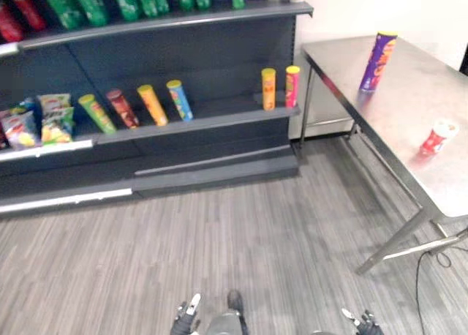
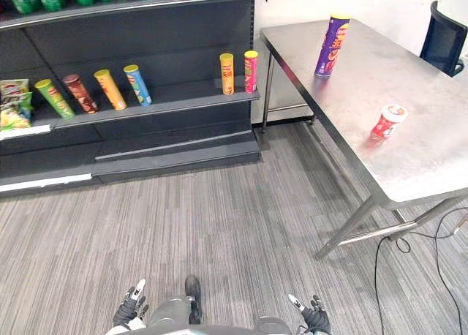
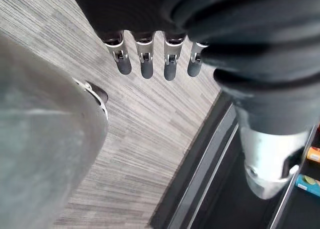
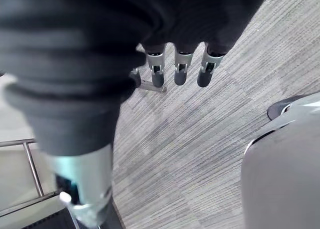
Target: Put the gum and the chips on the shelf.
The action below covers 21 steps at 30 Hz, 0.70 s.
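Note:
A tall purple chips can [image 1: 378,61] stands upright at the far end of the steel table [image 1: 406,104] on the right. A small red-and-white gum tub [image 1: 439,137] sits nearer on the same table. The dark shelf [image 1: 219,114] runs along the left and back. My left hand [image 1: 186,317] and right hand [image 1: 363,322] hang low at the bottom edge, far from both items. In the wrist views the left hand's fingers [image 3: 145,64] and the right hand's fingers [image 4: 180,71] are straight, open and holding nothing above the carpet.
Several chip cans [image 1: 153,104] lean or stand on the middle shelf board, with snack bags [image 1: 55,119] at its left and green bottles [image 1: 131,0] on the top board. A table leg [image 2: 351,229] slants to the floor. A dark chair [image 2: 442,42] stands behind the table.

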### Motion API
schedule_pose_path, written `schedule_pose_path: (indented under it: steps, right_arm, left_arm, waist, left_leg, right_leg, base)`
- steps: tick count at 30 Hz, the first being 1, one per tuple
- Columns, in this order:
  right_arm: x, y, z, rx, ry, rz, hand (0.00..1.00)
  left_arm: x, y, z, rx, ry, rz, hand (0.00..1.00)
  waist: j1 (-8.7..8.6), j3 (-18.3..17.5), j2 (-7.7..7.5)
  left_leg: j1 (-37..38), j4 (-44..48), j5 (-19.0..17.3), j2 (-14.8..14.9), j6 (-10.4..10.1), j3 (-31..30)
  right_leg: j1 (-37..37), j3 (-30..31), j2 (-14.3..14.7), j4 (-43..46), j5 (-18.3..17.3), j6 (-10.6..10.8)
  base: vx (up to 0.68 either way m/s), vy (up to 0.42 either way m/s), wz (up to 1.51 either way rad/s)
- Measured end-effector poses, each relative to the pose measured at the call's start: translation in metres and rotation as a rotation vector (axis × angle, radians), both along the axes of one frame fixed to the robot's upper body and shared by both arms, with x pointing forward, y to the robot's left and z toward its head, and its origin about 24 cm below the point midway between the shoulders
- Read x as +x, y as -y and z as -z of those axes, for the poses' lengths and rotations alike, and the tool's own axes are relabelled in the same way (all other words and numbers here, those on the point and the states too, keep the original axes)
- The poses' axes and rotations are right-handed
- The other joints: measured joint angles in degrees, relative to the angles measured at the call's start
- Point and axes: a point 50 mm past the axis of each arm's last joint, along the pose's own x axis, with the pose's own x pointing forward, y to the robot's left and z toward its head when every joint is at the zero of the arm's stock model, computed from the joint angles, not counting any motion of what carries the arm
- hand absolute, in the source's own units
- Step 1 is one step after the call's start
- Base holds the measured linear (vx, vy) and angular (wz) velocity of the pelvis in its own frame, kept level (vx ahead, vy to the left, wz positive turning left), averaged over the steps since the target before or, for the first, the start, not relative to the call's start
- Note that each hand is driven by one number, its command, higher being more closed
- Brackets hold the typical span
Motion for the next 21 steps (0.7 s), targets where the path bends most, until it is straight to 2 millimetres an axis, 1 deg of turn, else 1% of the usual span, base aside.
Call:
schedule_pose_path:
  steps: [1,2,3,4,5,6,7,8,9,10,11,12,13,14,15,16,17,18,19,20,21]
  right_arm:
    - [0.0,-0.003,0.001,0.011,-0.002,-0.002,0.0]
    - [0.001,-0.008,0.003,0.031,-0.008,-0.011,0.0]
    - [0.001,-0.011,0.003,0.039,-0.008,-0.016,0.0]
    - [0.002,-0.015,0.004,0.046,-0.006,-0.015,0.0]
    - [0.002,-0.015,0.004,0.042,-0.008,-0.026,0.0]
    - [0.002,-0.015,0.004,0.043,-0.008,-0.024,0.0]
    - [0.003,-0.015,0.003,0.042,-0.006,-0.024,0.0]
    - [0.004,-0.014,0.003,0.041,-0.002,-0.021,0.0]
    - [0.005,-0.013,0.002,0.038,0.004,-0.019,0.0]
    - [0.007,-0.012,0.002,0.036,0.009,-0.018,0.0]
    - [0.01,-0.012,0.001,0.035,0.02,-0.011,0.0]
    - [0.011,-0.011,0.001,0.035,0.028,0.002,0.0]
    - [0.011,-0.01,0.0,0.034,0.035,0.01,0.0]
    - [0.012,-0.01,0.0,0.034,0.048,0.015,0.0]
    - [0.016,-0.01,-0.002,0.031,0.065,0.011,0.0]
    - [0.019,-0.01,-0.002,0.029,0.075,0.01,0.0]
    - [0.022,-0.011,-0.004,0.022,0.095,0.006,0.0]
    - [0.024,-0.012,-0.005,0.023,0.111,0.003,0.0]
    - [0.025,-0.014,-0.005,0.026,0.117,-0.005,0.0]
    - [0.024,-0.018,-0.005,0.037,0.127,-0.027,0.0]
    - [0.026,-0.019,-0.006,0.043,0.137,-0.042,0.0]
  left_arm:
    - [0.0,-0.003,0.0,0.008,0.001,0.002,0.0]
    - [0.001,-0.009,-0.002,0.024,0.003,0.009,0.0]
    - [0.001,-0.011,-0.002,0.03,-0.001,0.014,0.0]
    - [0.002,-0.013,-0.001,0.036,-0.01,0.027,0.0]
    - [0.001,-0.013,0.0,0.039,-0.023,0.048,0.0]
    - [0.002,-0.014,0.0,0.041,-0.036,0.068,0.0]
    - [0.001,-0.014,0.001,0.039,-0.042,0.073,0.0]
    - [0.001,-0.014,0.001,0.037,-0.043,0.075,0.0]
    - [0.001,-0.014,0.001,0.037,-0.042,0.094,0.0]
    - [0.0,-0.015,0.001,0.034,-0.048,0.125,0.0]
    - [-0.003,-0.016,0.002,0.032,-0.067,0.157,0.0]
    - [-0.007,-0.017,0.003,0.032,-0.089,0.171,0.0]
    - [-0.009,-0.017,0.004,0.029,-0.097,0.172,0.0]
    - [-0.01,-0.016,0.005,0.025,-0.107,0.172,0.0]
    - [-0.012,-0.014,0.006,0.018,-0.116,0.173,0.0]
    - [-0.013,-0.013,0.006,0.012,-0.121,0.173,0.0]
    - [-0.016,-0.011,0.007,0.002,-0.131,0.172,0.0]
    - [-0.02,-0.01,0.008,-0.001,-0.141,0.169,0.0]
    - [-0.023,-0.011,0.008,0.0,-0.146,0.166,0.0]
    - [-0.027,-0.015,0.008,0.01,-0.154,0.159,0.0]
    - [-0.031,-0.015,0.009,0.011,-0.172,0.153,0.0]
  waist:
    - [0.19,-0.43,-0.79]
    - [0.38,-1.09,-2.73]
    - [0.38,-1.11,-2.78]
    - [0.32,-1.71,-3.79]
    - [0.29,-1.77,-3.77]
    - [0.16,-1.98,-4.04]
    - [0.15,-2.19,-4.09]
    - [0.19,-2.35,-4.28]
    - [-0.06,-2.37,-4.36]
    - [-0.34,-2.13,-4.09]
    - [-0.76,-1.89,-3.99]
    - [-0.95,-1.91,-3.9]
    - [-1.06,-1.94,-3.85]
    - [-1.04,-1.9,-3.7]
    - [-0.96,-1.76,-3.26]
    - [-0.99,-1.66,-2.87]
    - [-0.97,-1.61,-2.14]
    - [-0.94,-1.59,-1.85]
    - [-0.84,-1.66,-2.0]
    - [-0.61,-1.53,-3.16]
    - [-0.46,-1.22,-3.14]
  left_leg:
    - [-0.03,1.3,-0.34,-0.65,0.48,0.19]
    - [-0.42,3.82,-2.46,-2.06,3.4,0.51]
    - [-0.64,4.69,-3.25,-2.58,4.01,0.95]
    - [0.18,5.07,-4.12,-3.78,4.98,1.47]
    - [1.57,4.89,-5.08,-4.98,6.31,1.7]
    - [3.17,4.11,-6.36,-6.45,7.05,1.97]
    - [3.96,3.73,-7.05,-7.2,7.35,2.12]
    - [5.35,2.76,-7.9,-8.14,7.56,2.76]
    - [7.16,1.62,-8.51,-9.16,8.03,2.87]
    - [9.21,0.35,-9.03,-9.96,8.32,2.9]
    - [12.41,-1.04,-9.79,-10.65,8.54,2.72]
    - [15.6,-2.67,-10.22,-10.75,8.47,2.96]
    - [17.13,-3.46,-10.14,-10.65,8.61,3.07]
    - [19.45,-5.11,-10.02,-10.26,8.76,3.15]
    - [21.11,-6.17,-10.13,-9.29,8.49,3.53]
    - [21.71,-6.42,-10.38,-8.62,8.05,3.71]
    - [22.42,-6.58,-10.75,-7.04,7.33,4.31]
    - [23.05,-6.66,-11.29,-5.9,6.19,4.71]
    - [23.34,-6.69,-11.73,-5.7,5.46,4.97]
    - [24.67,-7.02,-12.47,-6.22,4.23,6.03]
    - [26.54,-7.89,-13.14,-6.15,3.3,6.99]
  right_leg:
    - [0.24,0.82,-0.65,-0.6,-0.14,-0.41]
    - [0.94,3.01,-1.41,-1.13,1.36,-0.51]
    - [1.0,3.53,-2.11,-1.26,2.48,0.13]
    - [1.07,4.5,-3.27,-0.76,4.72,0.99]
    - [1.22,4.66,-4.26,0.86,6.48,1.51]
    - [0.32,4.71,-5.52,5.0,7.18,2.41]
    - [-1.18,4.88,-6.21,8.81,7.42,2.67]
    - [-4.42,5.55,-7.16,16.43,8.35,2.67]
    - [-8.0,5.82,-8.15,24.63,11.19,2.54]
    - [-11.52,5.81,-9.22,32.36,14.67,3.04]
    - [-15.39,4.44,-10.17,42.1,14.06,2.52]
    - [-17.61,1.65,-10.37,46.59,12.44,0.26]
    - [-18.26,-0.38,-10.35,46.84,11.23,0.33]
    - [-19.48,-5.15,-10.22,44.74,8.4,0.27]
    - [-20.54,-9.33,-9.39,39.57,6.17,0.32]
    - [-20.94,-11.07,-8.67,36.36,5.71,0.3]
    - [-21.48,-13.99,-7.07,28.74,5.73,0.29]
    - [-21.22,-16.48,-5.87,19.93,7.05,0.86]
    - [-21.12,-17.4,-5.59,15.78,8.92,0.5]
    - [-20.94,-18.93,-5.82,9.07,17.24,-0.45]
    - [-20.09,-20.94,-5.8,8.43,17.66,-4.47]
  base:
    - [0.47,0.311,-0.55]
    - [0.36,0.21,-0.34]
    - [0.48,0.318,-0.2]
    - [0.37,0.281,0.01]
    - [0.48,0.375,0.07]
    - [0.33,0.245,0.07]
    - [0.31,0.231,0.03]
    - [0.23,0.167,0.01]
    - [0.23,0.159,0.0]
    - [0.29,0.179,0.07]
    - [0.34,0.173,0.03]
    - [0.34,0.152,0.02]
    - [0.35,0.104,-0.01]
    - [0.31,0.021,-0.07]
    - [0.32,-0.004,-0.12]
    - [0.33,-0.058,-0.22]
    - [0.34,-0.099,-0.24]
    - [0.33,-0.118,-0.24]
    - [0.31,-0.147,-0.29]
    - [0.3,-0.187,-0.47]
    - [0.29,-0.193,-0.53]
